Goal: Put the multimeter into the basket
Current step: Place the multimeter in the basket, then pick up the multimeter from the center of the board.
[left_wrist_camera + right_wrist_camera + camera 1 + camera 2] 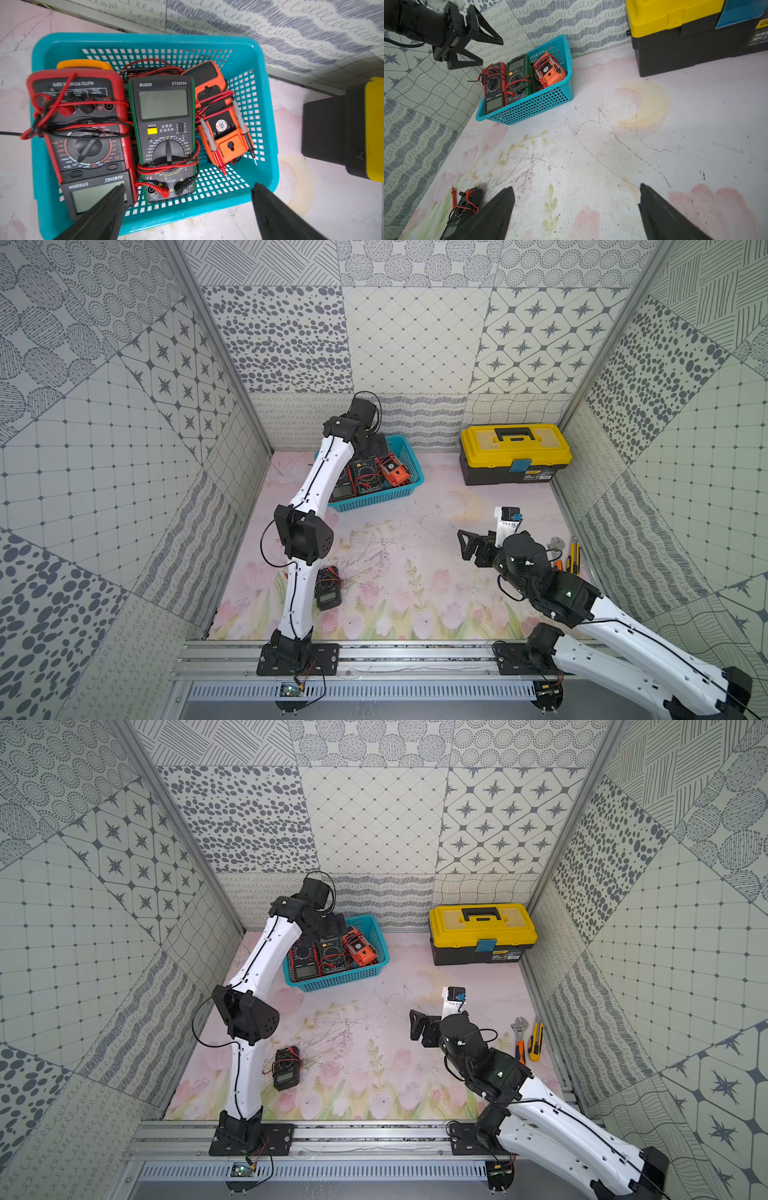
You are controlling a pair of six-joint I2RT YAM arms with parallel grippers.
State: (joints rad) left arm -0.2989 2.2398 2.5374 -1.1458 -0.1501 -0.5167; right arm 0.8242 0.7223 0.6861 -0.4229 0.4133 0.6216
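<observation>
Left wrist view: left hand (188,186) open & empty above basket (268,124) w/ 3 meters (166,128) already inside; right hand (576,187) open over worktop (612,145); 1 black meter (328,591) lies on worktop near left arm, so approx. one pick-&-drop left.

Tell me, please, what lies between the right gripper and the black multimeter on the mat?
Nothing but bare, scuffed floral mat lies between the right gripper and the black multimeter, as both top views show.

Twin high overheads; both wrist views toward basket (145,40)
</observation>
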